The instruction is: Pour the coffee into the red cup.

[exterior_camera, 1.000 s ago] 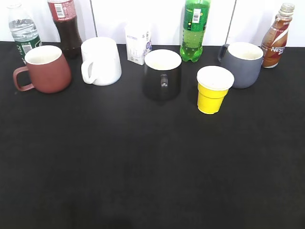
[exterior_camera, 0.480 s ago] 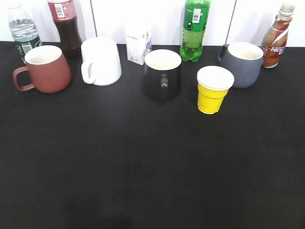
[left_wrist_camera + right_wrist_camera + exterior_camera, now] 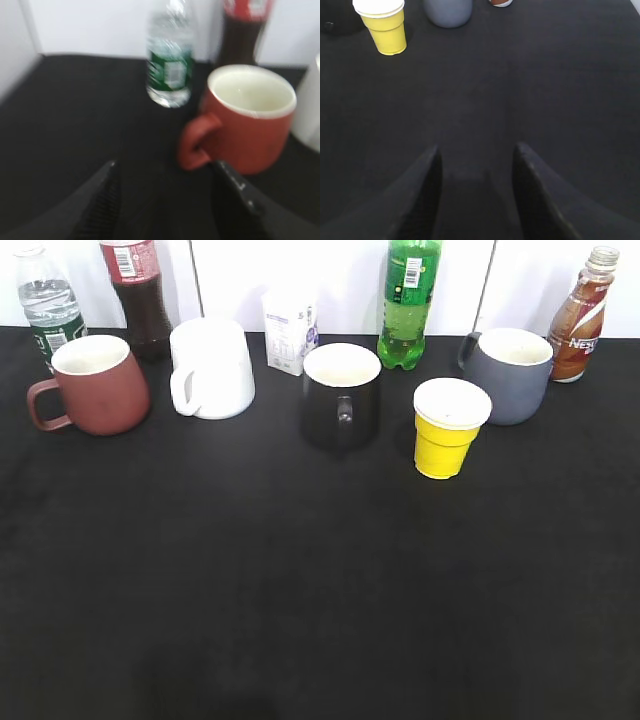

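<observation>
So the big risk here is distance; the coffee (image 3: 582, 322) sits at the far right end of the back row and the red cup (image 3: 95, 383) is way over at the far left, well apart, with a whole line of decoys between them; the white mug (image 3: 212, 368), black mug (image 3: 341, 395), yellow paper cup (image 3: 446, 426) and grey mug (image 3: 513, 373) are all open-topped, so a pour into the wrong one looks easy. The cola bottle (image 3: 138, 295) has a red label too and stands just behind the red cup; grabbing that by mistake would be my second worry. The coffee bottle stands upright, long axis vertical, neck up, tucked beside the grey mug, so a clumsy reach could knock the mug.

The red cup is upright, mouth up, handle pointing left in the exterior view. Left claw (image 3: 167, 195) is partly open and empty, close in front of the cup's handle; right claw (image 3: 476, 192) is also partly open and empty over bare bench (image 3: 320, 590).
</observation>
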You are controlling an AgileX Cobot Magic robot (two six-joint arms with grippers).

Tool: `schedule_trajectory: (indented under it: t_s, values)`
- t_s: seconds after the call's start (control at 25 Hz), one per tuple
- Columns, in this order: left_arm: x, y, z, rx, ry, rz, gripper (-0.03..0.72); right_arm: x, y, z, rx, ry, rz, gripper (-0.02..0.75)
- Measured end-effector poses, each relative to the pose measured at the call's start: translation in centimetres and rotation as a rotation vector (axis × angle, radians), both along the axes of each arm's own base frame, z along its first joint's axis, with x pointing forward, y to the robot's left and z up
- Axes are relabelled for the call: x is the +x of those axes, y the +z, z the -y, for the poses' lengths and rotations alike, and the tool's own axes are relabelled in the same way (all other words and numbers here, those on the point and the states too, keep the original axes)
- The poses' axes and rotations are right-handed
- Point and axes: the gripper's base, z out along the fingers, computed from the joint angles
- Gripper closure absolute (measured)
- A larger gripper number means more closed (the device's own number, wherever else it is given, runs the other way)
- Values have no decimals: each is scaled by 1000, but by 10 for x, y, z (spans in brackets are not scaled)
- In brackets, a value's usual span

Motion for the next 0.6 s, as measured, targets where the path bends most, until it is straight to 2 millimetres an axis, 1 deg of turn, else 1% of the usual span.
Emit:
schedule_trajectory:
  t_s: [0.08, 0.16, 0.28, 0.32, 0.36, 0.4, 0.6]
  values:
    - [12, -17, 4, 9, -12, 28, 251, 0, 0, 0, 0, 0, 0, 367]
    - [19, -37, 4, 16, -10, 20, 251, 0, 0, 0, 0, 0, 0, 367]
    - [25, -53, 4, 23, -8, 25, 251, 0, 0, 0, 0, 0, 0, 367]
    - [29, -56, 5, 24, -8, 22, 251, 0, 0, 0, 0, 0, 0, 367]
    - [38, -59, 5, 19, -6, 29, 251, 0, 0, 0, 0, 0, 0, 367]
    - [41, -59, 6, 18, -6, 33, 251, 0, 0, 0, 0, 0, 0, 367]
    - [69, -66, 7, 17, -6, 52, 251, 0, 0, 0, 0, 0, 0, 367]
